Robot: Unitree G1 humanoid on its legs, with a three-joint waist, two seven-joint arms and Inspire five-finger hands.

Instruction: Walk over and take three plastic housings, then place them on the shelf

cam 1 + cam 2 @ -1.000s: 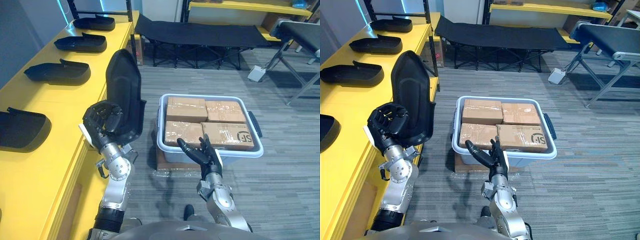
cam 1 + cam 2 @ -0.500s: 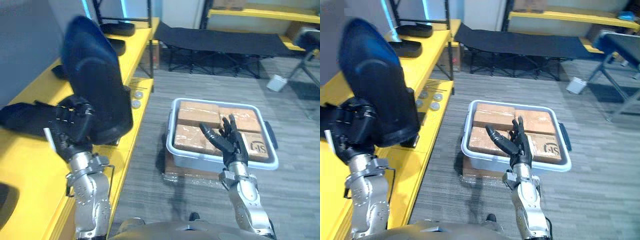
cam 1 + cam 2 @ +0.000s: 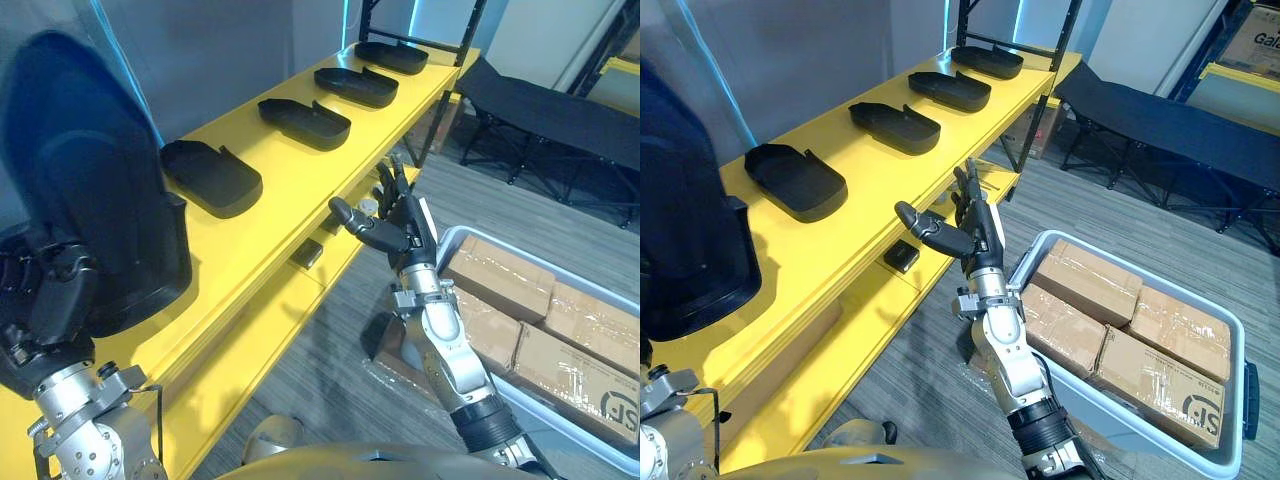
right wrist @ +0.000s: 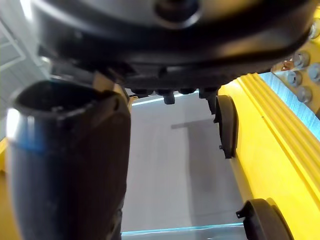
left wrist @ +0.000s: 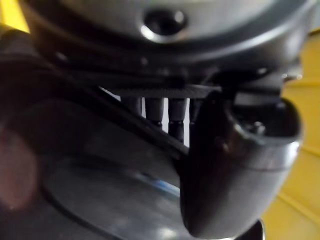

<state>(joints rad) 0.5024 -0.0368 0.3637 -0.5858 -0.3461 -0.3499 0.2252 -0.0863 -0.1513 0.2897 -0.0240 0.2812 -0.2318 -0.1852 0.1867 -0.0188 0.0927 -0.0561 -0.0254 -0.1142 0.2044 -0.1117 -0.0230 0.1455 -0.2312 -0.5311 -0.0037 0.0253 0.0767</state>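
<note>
Yellow shelf [image 3: 290, 175] now lies straight ahead, the camera having swung round to face it. Left hand [image 3: 45, 310] grips a housing [image 3: 90, 200] upright, beside the shelf; four others [image 3: 795, 180] lie on it. Right hand [image 3: 395, 220] is spread, empty. Placing looks next.

1. Swung round to face the yellow shelf [image 3: 262, 212], leaving the grey bin [image 3: 1112, 426] at 4 o'clock.
2. Lifted the right hand [image 3: 397, 226] from the bin to mid-view, fingers straight.
3. Raised the left hand [image 3: 48, 312] and its black housing [image 3: 90, 190] to 9 o'clock.
</note>
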